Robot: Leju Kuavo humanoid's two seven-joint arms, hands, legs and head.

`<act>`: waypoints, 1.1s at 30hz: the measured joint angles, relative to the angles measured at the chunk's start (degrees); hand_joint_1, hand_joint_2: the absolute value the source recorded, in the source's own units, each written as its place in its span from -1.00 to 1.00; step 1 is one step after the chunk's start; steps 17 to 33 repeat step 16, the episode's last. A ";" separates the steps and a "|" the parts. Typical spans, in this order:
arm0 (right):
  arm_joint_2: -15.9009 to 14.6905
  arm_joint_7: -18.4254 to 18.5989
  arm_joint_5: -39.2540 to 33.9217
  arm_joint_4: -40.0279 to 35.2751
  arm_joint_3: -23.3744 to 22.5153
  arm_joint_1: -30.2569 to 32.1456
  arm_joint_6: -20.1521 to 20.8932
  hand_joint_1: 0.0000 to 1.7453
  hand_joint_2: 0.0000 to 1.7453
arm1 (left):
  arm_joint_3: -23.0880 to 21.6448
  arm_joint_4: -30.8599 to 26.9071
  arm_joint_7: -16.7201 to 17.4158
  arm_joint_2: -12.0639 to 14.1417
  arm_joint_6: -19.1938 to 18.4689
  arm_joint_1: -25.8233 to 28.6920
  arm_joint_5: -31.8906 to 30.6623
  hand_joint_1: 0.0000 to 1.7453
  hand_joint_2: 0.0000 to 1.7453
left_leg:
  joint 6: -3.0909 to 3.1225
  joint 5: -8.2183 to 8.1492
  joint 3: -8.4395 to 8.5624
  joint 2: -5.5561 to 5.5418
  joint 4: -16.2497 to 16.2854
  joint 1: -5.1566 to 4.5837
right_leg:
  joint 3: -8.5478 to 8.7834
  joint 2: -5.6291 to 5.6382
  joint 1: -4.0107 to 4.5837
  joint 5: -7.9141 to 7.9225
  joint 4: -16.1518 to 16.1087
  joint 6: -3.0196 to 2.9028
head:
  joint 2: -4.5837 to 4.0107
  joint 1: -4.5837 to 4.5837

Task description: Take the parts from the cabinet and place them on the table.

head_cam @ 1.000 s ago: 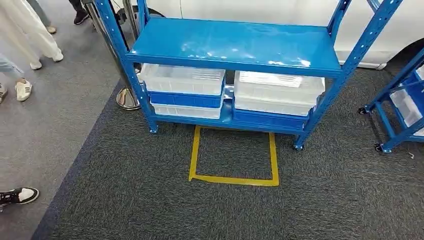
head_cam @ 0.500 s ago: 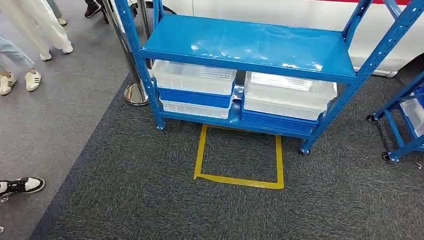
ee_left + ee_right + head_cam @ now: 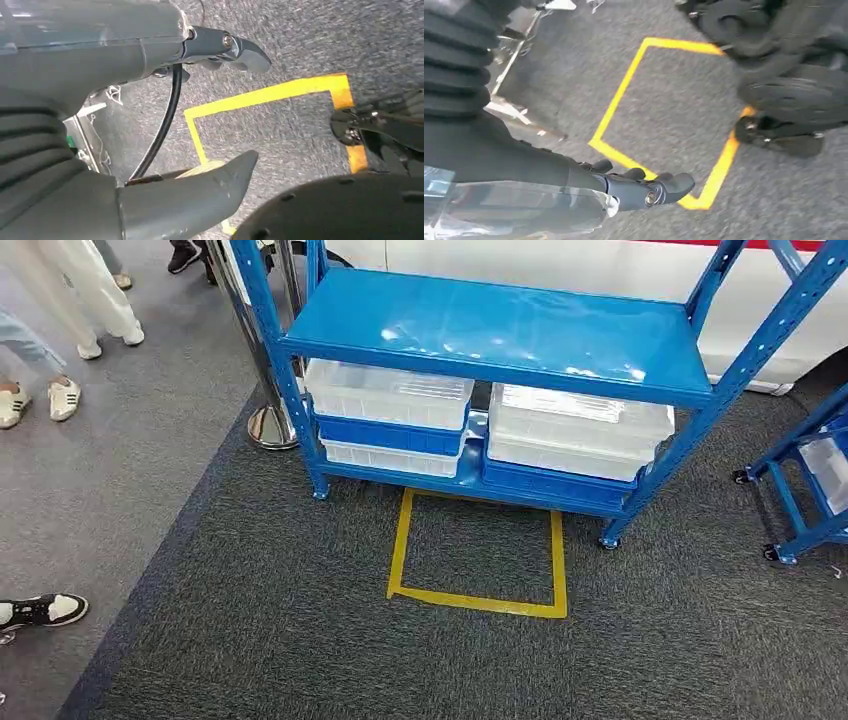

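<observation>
Fingers (image 3: 235, 47) of left hand (image 3: 150, 115) apart, empty, right hand (image 3: 589, 192) fingers (image 3: 669, 185) extended, both over carpet (image 3: 300, 640).

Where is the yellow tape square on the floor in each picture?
Head view: yellow tape square on the dark carpet, just in front of the blue shelf rack.
Left wrist view: its corner beyond the left robot hand.
Right wrist view: its outline past the right robot hand.
Shared landmark: the dark carpet.

Glossy blue metal cabinet (image 3: 497, 332); translucent plastic bins (image 3: 388, 395); rough carpet (image 3: 300, 640).
</observation>
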 joint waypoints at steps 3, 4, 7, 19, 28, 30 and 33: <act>-0.83 -1.90 -0.87 3.67 1.49 -1.77 -2.17 -1.00 1.00 | 2.99 -0.87 0.00 -0.11 0.09 0.41 -2.19 -1.00 1.00 | -0.01 0.01 0.03 0.00 -0.04 0.00 | -0.03 0.00 0.05 0.00 0.04 0.00 | 0.00 -0.02; -1.03 -2.52 -1.14 4.86 1.91 -2.38 -2.74 -1.00 1.00 | 3.89 -1.07 0.00 -0.13 0.11 0.54 -2.87 -1.00 1.00 | -0.02 0.01 0.03 0.00 -0.06 0.00 | -0.03 0.00 0.07 0.00 0.05 -0.01 | 0.00 -0.02; -1.82 -4.40 -2.08 8.52 3.42 -4.11 -4.88 -1.00 1.00 | 6.82 -1.81 0.00 -0.35 0.18 0.91 -5.03 -1.00 1.00 | -0.03 0.02 0.05 0.00 -0.08 0.00 | -0.06 0.00 0.08 -0.01 0.13 -0.01 | 0.00 0.00; -4.70 -10.16 -4.76 20.48 8.06 -9.57 -11.26 -1.00 1.00 | 16.03 -4.06 -0.11 -0.96 0.72 2.02 -11.59 -1.00 1.00 | -0.05 0.03 0.05 -0.01 -0.09 0.07 | -0.09 0.00 0.13 -0.05 0.21 -0.05 | 0.00 0.00; -4.70 -10.16 -4.76 20.48 8.06 -9.57 -11.26 -1.00 1.00 | 16.03 -4.06 -0.11 -0.96 0.72 2.02 -11.59 -1.00 1.00 | -0.05 0.03 0.05 -0.01 -0.09 0.07 | -0.09 0.00 0.13 -0.05 0.21 -0.05 | 0.00 0.00; -4.70 -10.16 -4.76 20.48 8.06 -9.57 -11.26 -1.00 1.00 | 16.03 -4.06 -0.11 -0.96 0.72 2.02 -11.59 -1.00 1.00 | -0.05 0.03 0.05 -0.01 -0.09 0.07 | -0.09 0.00 0.13 -0.05 0.21 -0.05 | 0.00 0.00; -4.70 -10.16 -4.76 20.48 8.06 -9.57 -11.26 -1.00 1.00 | 16.03 -4.06 -0.11 -0.96 0.72 2.02 -11.59 -1.00 1.00 | -0.05 0.03 0.05 -0.01 -0.09 0.07 | -0.09 0.00 0.13 -0.05 0.21 -0.05 | 0.00 0.00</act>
